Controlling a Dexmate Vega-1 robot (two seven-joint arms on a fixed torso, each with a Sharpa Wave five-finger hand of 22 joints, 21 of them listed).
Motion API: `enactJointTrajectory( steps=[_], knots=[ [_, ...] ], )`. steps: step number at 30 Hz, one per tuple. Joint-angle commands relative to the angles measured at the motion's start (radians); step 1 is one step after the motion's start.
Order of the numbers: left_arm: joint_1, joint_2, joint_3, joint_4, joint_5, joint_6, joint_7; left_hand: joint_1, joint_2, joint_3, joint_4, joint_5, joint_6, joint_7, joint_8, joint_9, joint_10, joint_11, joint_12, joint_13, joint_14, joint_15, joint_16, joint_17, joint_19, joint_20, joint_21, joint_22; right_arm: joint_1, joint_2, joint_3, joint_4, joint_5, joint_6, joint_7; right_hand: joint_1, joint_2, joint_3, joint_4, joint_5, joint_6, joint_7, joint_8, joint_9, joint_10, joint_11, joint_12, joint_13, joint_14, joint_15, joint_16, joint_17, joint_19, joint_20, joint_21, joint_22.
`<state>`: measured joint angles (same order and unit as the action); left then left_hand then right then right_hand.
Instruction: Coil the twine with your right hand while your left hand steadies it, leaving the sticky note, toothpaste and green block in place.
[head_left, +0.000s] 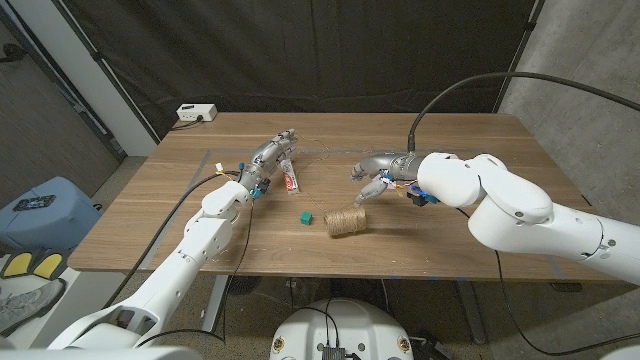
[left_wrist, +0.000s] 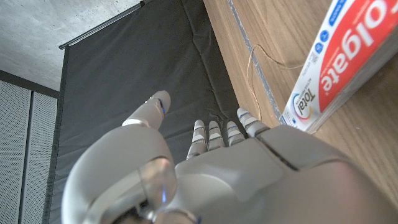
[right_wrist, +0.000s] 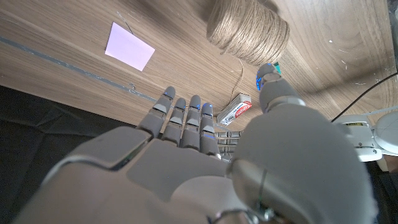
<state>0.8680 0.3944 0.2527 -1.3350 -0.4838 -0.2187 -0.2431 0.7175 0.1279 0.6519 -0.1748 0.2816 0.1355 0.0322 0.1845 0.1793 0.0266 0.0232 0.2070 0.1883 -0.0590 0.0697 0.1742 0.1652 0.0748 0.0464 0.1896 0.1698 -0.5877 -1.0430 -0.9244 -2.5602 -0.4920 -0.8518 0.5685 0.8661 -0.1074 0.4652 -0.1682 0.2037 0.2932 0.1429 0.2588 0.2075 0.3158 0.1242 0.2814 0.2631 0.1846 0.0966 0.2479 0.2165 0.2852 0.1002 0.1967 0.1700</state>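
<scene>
twine (head_left: 346, 222) spool lies centre frame, neither hand on it; right hand (head_left: 372, 186) just above it, spread; left hand (head_left: 268, 158) spread beside toothpaste (head_left: 290, 181); risk: reaching left hand knocks toothpaste or block (head_left: 306, 217)

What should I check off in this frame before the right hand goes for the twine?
1. Right hand free: ok, fingers apart and holding nothing in the right wrist view.
2. Twine spool reachable: ok, it lies on its side just in front of the right hand, with a loose strand trailing from it.
3. Left hand steadying the twine: not ok, it sits beside the toothpaste, apart from the spool.
4. Green block clear of the path: cannot tell, it lies close to the spool's left.
5. Sticky note undisturbed: ok, lying on the table below the right hand.
</scene>
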Motion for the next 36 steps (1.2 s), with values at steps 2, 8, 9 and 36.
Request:
enactJointTrajectory(
  steps=[2,8,9,36],
  knots=[
    [0.006,0.000,-0.011,-0.011,-0.006,-0.012,0.003,0.011,0.000,-0.005,0.001,0.010,0.005,-0.002,0.002,0.001,0.005,0.003,0.001,0.005,-0.003,0.006,0.003,0.003,0.001,0.003,0.003,0.003,0.023,0.046,-0.053,0.029,-0.030,-0.031,0.006,0.006,-0.007,0.008,0.002,0.002,0.001,0.007,0.002,0.002,-0.001,-0.002,0.001,0.006,0.002,-0.004,0.003,0.004,0.000,0.004,0.006,0.005],
    [0.018,-0.002,-0.019,-0.020,-0.008,-0.017,0.011,0.014,-0.001,-0.007,0.001,0.011,0.004,-0.002,0.002,0.001,0.005,0.004,0.002,0.005,-0.004,0.007,0.003,0.003,0.001,0.003,0.003,0.003,0.046,0.067,-0.099,0.045,-0.076,-0.055,0.025,0.009,-0.006,0.013,0.002,0.002,-0.002,0.003,-0.001,0.002,-0.006,-0.005,-0.001,0.009,0.002,-0.009,0.002,0.005,-0.001,0.002,0.005,0.005],
    [0.019,-0.003,-0.020,-0.020,-0.009,-0.018,0.011,0.014,-0.001,-0.007,0.001,0.011,0.004,-0.001,0.002,0.001,0.005,0.004,0.002,0.005,-0.004,0.007,0.003,0.003,0.001,0.003,0.003,0.003,0.046,0.068,-0.102,0.045,-0.078,-0.059,0.026,0.010,-0.005,0.014,0.001,0.002,-0.002,0.003,-0.001,0.002,-0.006,-0.006,-0.001,0.009,0.002,-0.009,0.002,0.005,-0.001,0.002,0.005,0.005],
    [0.053,0.007,-0.037,-0.064,-0.009,-0.021,0.010,0.025,-0.002,-0.014,0.002,0.016,0.004,-0.001,0.002,0.001,0.005,0.005,0.002,0.005,0.001,0.009,0.005,0.003,0.007,0.002,0.006,0.003,0.040,0.114,-0.227,0.062,-0.328,-0.076,0.099,0.021,-0.014,0.032,0.000,-0.002,0.041,-0.036,0.006,0.000,0.038,-0.057,0.016,0.023,0.024,-0.050,0.005,0.010,0.016,-0.020,0.007,0.005]
  ],
)
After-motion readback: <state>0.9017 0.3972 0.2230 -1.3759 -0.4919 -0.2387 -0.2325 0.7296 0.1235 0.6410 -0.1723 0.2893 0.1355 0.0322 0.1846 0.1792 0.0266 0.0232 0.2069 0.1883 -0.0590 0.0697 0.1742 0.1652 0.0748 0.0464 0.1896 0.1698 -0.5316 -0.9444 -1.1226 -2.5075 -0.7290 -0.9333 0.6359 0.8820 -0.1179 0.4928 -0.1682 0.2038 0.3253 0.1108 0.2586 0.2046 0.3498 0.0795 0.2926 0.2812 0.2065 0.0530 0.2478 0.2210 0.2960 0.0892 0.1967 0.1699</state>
